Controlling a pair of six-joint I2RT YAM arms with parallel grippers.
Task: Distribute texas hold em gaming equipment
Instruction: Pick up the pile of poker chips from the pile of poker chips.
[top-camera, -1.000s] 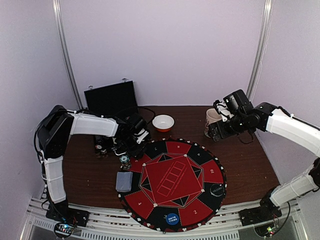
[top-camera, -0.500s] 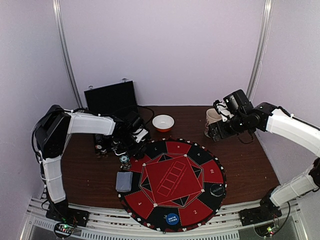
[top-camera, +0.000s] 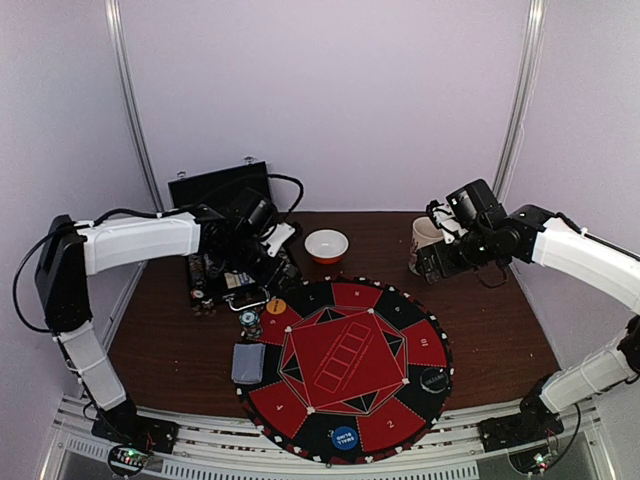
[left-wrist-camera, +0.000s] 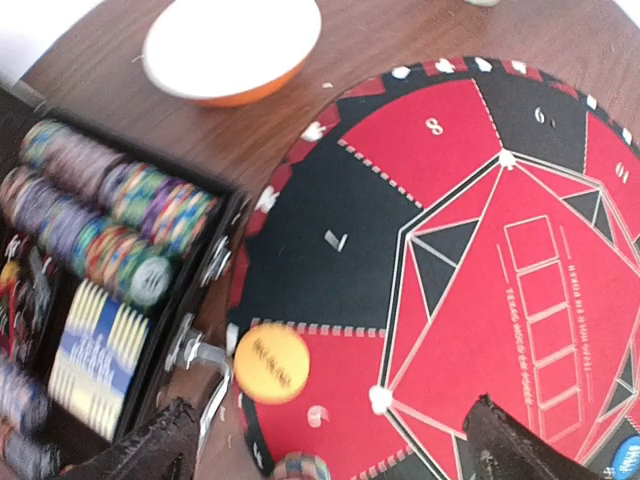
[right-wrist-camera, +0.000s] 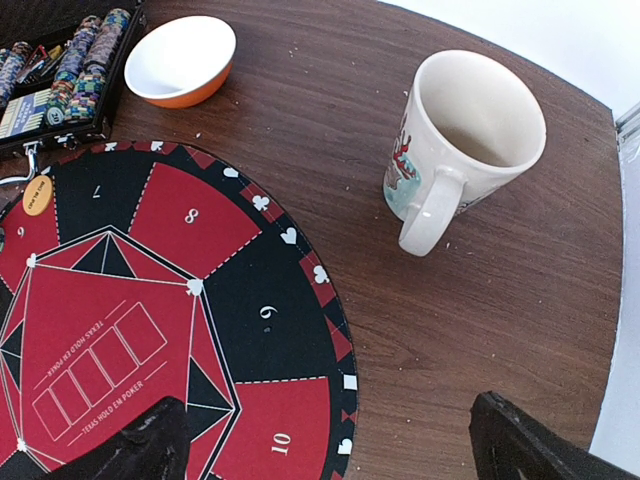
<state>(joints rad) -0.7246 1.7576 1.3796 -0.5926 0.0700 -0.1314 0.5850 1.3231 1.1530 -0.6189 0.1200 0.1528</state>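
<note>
my left hand (left-wrist-camera: 330, 450) is hovering spread over the orange chip (left-wrist-camera: 270, 362) on the mat (left-wrist-camera: 560, 300); next i'm likely needing another chip from the case (top-camera: 220, 200).

One mat (top-camera: 345, 365), one bowl (top-camera: 326, 244), one mug (top-camera: 425, 240)

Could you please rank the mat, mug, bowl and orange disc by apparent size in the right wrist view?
1. round red-and-black numbered mat
2. white ceramic mug, though it is likely nearer the camera than the bowl
3. white bowl with orange outside
4. small round orange disc
</note>
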